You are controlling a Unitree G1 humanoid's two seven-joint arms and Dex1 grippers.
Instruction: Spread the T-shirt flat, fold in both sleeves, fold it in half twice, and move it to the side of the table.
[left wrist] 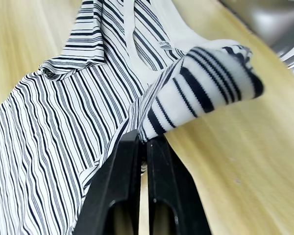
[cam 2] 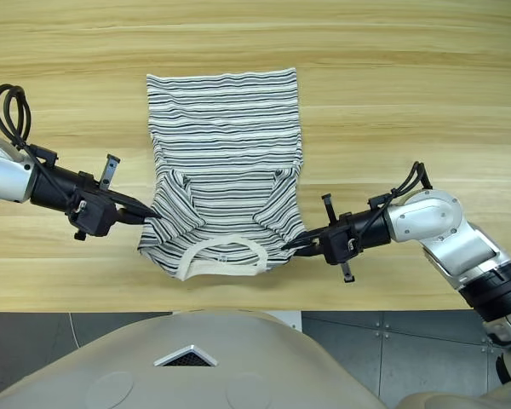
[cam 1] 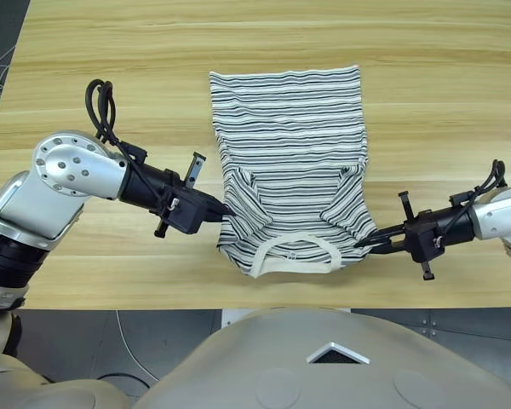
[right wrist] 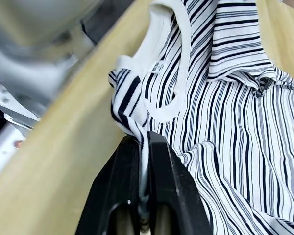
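T-shirt (cam 1: 289, 145), striped in black, grey and white, lies on the light wooden table (cam 1: 443, 85) in front of the robot, about midway between the table's left and right ends and nearer its near edge than its far one. Its long axis runs straight away from the robot: the white-ribbed collar (cam 1: 295, 253) points toward the robot and the hem (cam 1: 285, 75) lies at the far end, fairly straight and flat. Both sleeves (cam 1: 245, 189) are turned inward over the chest, so the outline is a narrow upright strip (a little wider at the shoulder end than at the hem). The left gripper (cam 1: 224, 213) comes in from the robot's left at table height and has its two black fingers pressed together on the cloth at the left shoulder corner; in the left wrist view that corner bulges up in a small fold above the wood. The right gripper (cam 1: 362, 244) comes in from the robot's right and pinches the right shoulder corner in the same way, with a bunched fold of striped cloth rising just beyond its fingertips, beside the collar.
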